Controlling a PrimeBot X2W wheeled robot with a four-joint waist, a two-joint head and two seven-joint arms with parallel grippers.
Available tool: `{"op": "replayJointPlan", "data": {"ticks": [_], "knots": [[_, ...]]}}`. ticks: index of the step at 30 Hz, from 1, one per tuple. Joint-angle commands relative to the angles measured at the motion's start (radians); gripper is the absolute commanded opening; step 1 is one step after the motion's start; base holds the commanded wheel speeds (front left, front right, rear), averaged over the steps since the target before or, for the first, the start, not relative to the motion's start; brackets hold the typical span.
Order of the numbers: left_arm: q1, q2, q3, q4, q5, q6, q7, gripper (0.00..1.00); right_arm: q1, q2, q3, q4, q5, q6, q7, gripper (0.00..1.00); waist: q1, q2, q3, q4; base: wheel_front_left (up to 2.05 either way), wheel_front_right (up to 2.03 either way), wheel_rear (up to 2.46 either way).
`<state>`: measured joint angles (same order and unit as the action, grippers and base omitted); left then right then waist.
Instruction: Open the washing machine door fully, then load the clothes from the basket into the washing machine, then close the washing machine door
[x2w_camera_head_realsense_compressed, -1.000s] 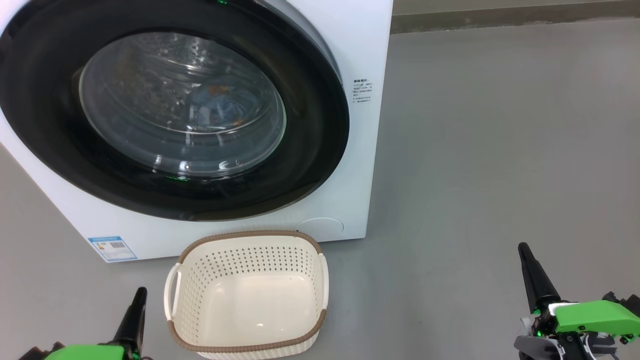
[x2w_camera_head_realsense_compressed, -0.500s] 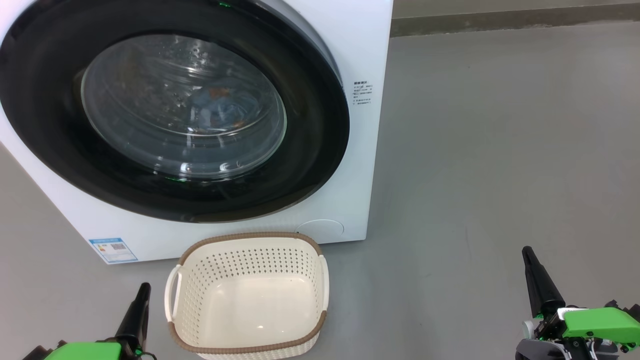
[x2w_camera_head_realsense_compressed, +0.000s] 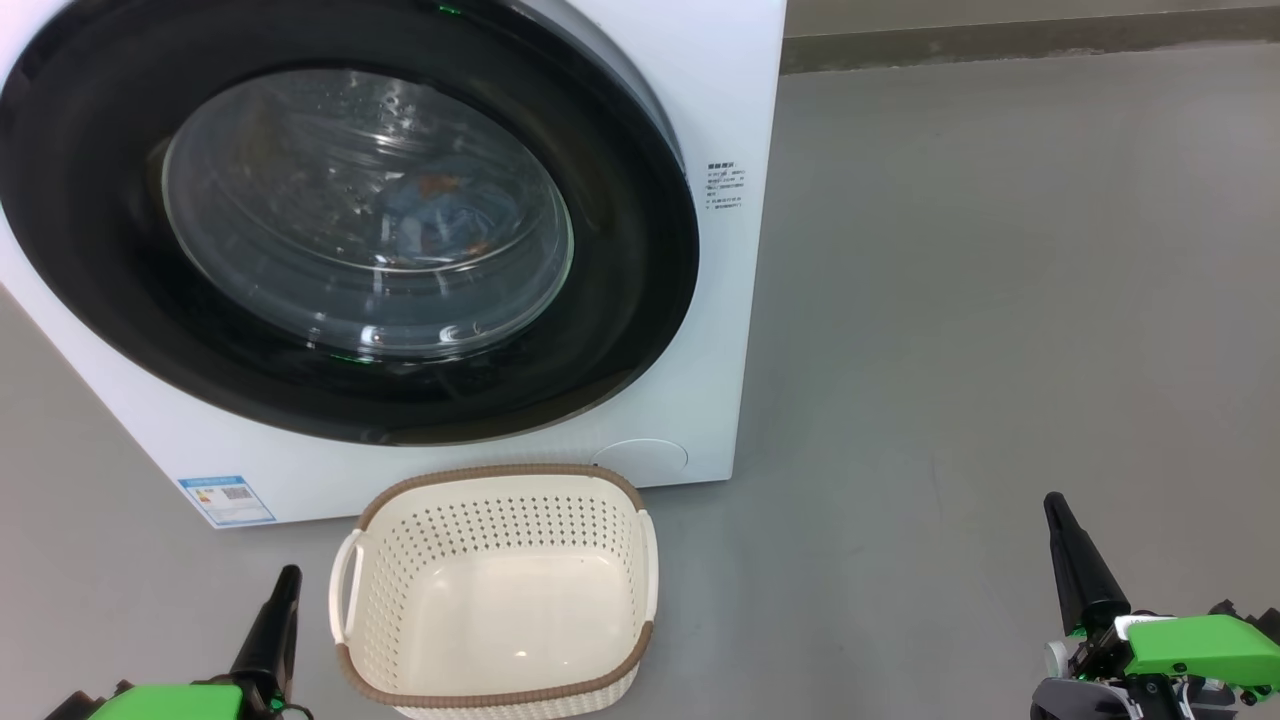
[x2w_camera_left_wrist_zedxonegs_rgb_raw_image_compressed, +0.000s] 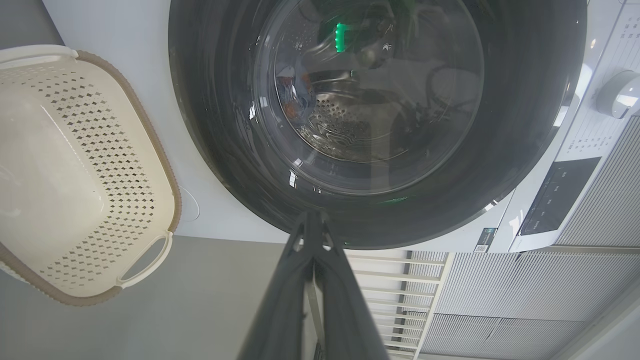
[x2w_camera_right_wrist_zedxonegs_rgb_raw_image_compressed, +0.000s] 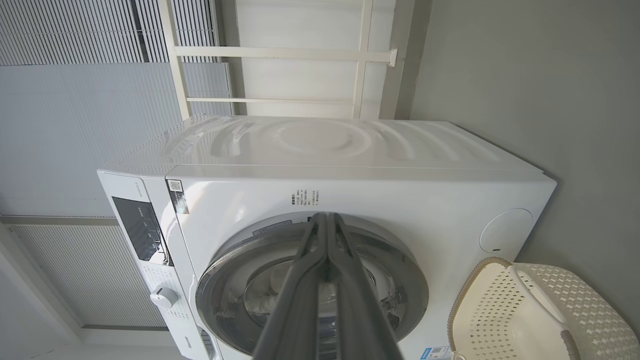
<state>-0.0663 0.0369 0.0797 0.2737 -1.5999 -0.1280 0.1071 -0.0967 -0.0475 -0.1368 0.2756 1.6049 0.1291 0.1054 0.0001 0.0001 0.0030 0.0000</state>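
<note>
The white washing machine (x2w_camera_head_realsense_compressed: 720, 90) has its round black door (x2w_camera_head_realsense_compressed: 620, 300) shut flat against its front. Through the glass porthole, light-blue clothes (x2w_camera_head_realsense_compressed: 450, 215) with orange marks lie in the drum. The cream basket (x2w_camera_head_realsense_compressed: 495, 590) with its brown rim stands on the floor before the machine, with nothing in it. My left gripper (x2w_camera_head_realsense_compressed: 287, 578) is shut, low at the basket's left, holding nothing. My right gripper (x2w_camera_head_realsense_compressed: 1052, 503) is shut and empty, far to the right over bare floor. In the wrist views the left fingers (x2w_camera_left_wrist_zedxonegs_rgb_raw_image_compressed: 312, 280) and the right fingers (x2w_camera_right_wrist_zedxonegs_rgb_raw_image_compressed: 325, 280) lie pressed together.
Grey floor (x2w_camera_head_realsense_compressed: 1000, 300) stretches to the right of the machine up to a dark baseboard (x2w_camera_head_realsense_compressed: 1000, 35). A control panel with a knob (x2w_camera_left_wrist_zedxonegs_rgb_raw_image_compressed: 617, 95) sits on the machine's front. Ribbed grey wall panels (x2w_camera_right_wrist_zedxonegs_rgb_raw_image_compressed: 75, 100) and a white frame (x2w_camera_right_wrist_zedxonegs_rgb_raw_image_compressed: 280, 52) stand behind the machine.
The camera has tilted slightly, shifting the scene down a little. Both grippers sit in nearly the same place in view as a second ago. Since half a second ago nothing has moved.
</note>
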Motion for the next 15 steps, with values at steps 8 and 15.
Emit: {"op": "replayJointPlan", "data": {"ticks": [8,15], "knots": [[-0.042,0.013,0.035,-0.029,-0.008,-0.003,0.007,0.0,-0.011,-0.003,0.022,-0.031,0.003,0.002,0.008,0.0,-0.0001,-0.0001,0.0,0.0,0.0,0.0,0.0],[-0.042,0.013,0.035,-0.029,-0.008,-0.003,0.007,0.0,-0.011,-0.003,0.022,-0.031,0.003,0.002,0.008,0.0,-0.0001,-0.0001,0.0,0.0,0.0,0.0,0.0]]}}
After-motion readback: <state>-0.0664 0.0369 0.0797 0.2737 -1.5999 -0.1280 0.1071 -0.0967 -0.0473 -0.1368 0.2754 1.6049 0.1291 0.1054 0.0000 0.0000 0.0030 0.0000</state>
